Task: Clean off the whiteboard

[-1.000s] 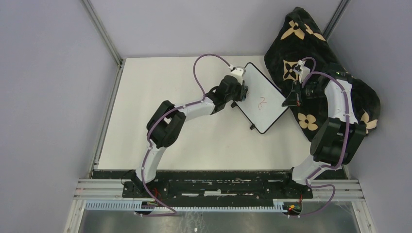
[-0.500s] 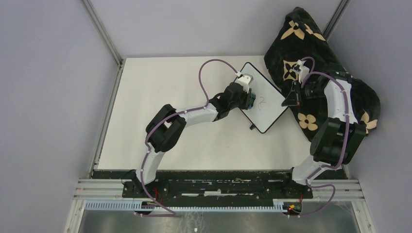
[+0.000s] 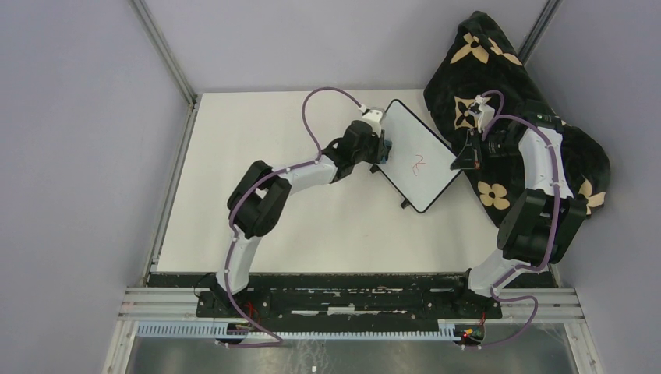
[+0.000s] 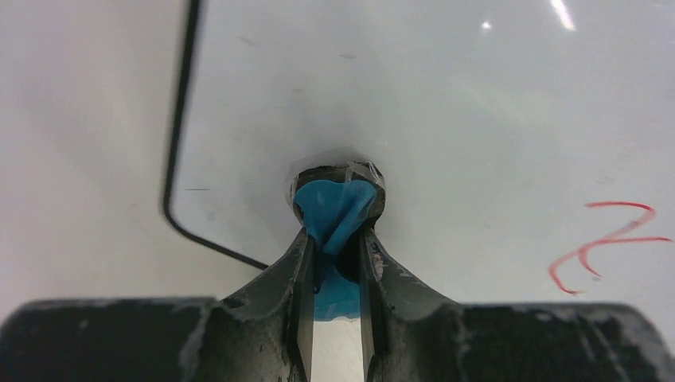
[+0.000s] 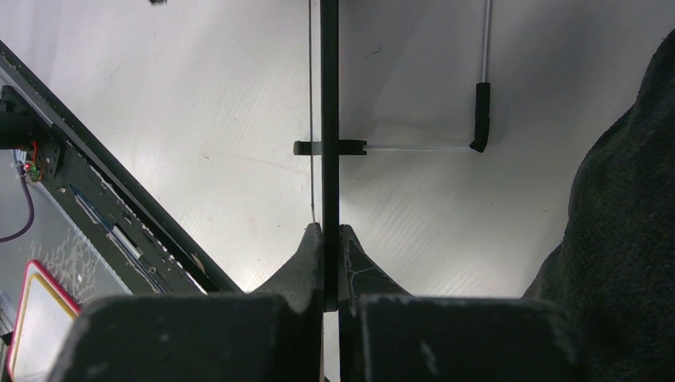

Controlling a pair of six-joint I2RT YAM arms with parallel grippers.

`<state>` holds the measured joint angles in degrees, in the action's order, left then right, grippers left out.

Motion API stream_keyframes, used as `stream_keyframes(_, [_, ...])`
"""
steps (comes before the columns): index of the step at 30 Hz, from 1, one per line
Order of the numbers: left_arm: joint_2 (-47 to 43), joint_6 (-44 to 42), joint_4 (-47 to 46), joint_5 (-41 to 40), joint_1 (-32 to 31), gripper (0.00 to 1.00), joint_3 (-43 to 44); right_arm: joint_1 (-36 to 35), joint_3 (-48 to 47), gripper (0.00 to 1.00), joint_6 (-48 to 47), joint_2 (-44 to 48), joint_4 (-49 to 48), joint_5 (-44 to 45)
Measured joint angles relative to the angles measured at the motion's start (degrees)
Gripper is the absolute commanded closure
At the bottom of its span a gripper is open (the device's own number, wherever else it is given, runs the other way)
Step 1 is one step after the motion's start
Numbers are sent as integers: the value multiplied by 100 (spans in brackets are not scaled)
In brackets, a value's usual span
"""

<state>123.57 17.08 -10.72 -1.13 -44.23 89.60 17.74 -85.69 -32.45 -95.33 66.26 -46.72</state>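
The whiteboard (image 3: 417, 158) lies turned like a diamond at the back right of the table, with a red scribble (image 3: 419, 164) near its middle. My left gripper (image 3: 380, 148) is shut on a blue eraser cloth (image 4: 334, 213) and presses it on the board near its left edge; the scribble (image 4: 609, 243) lies to the right of it. My right gripper (image 3: 466, 160) is shut on the board's thin black frame (image 5: 329, 111) at its right edge, seen edge-on, with a black foot (image 5: 479, 115) beyond.
A black blanket with tan flowers (image 3: 499, 78) is heaped at the back right, behind and under my right arm; it also shows in the right wrist view (image 5: 629, 239). The black base rail (image 3: 335, 300) runs along the table's near edge.
My left gripper went right onto the board toward the scribble, then drew back left and up to the board's left edge. The scribble still shows. The right arm has held still.
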Motion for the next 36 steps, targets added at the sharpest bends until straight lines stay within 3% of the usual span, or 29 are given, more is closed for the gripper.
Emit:
stream_keyframes(9, [2, 0, 219, -22, 678, 97, 2, 0, 0, 100, 0, 0, 4, -2])
stream_keyframes(24, [363, 4, 260, 184, 396, 97, 321, 11, 0, 99, 17, 0, 48, 13])
stream_keyframes(36, [367, 9, 269, -92, 133, 97, 337, 48, 0, 99, 81, 0, 109, 48])
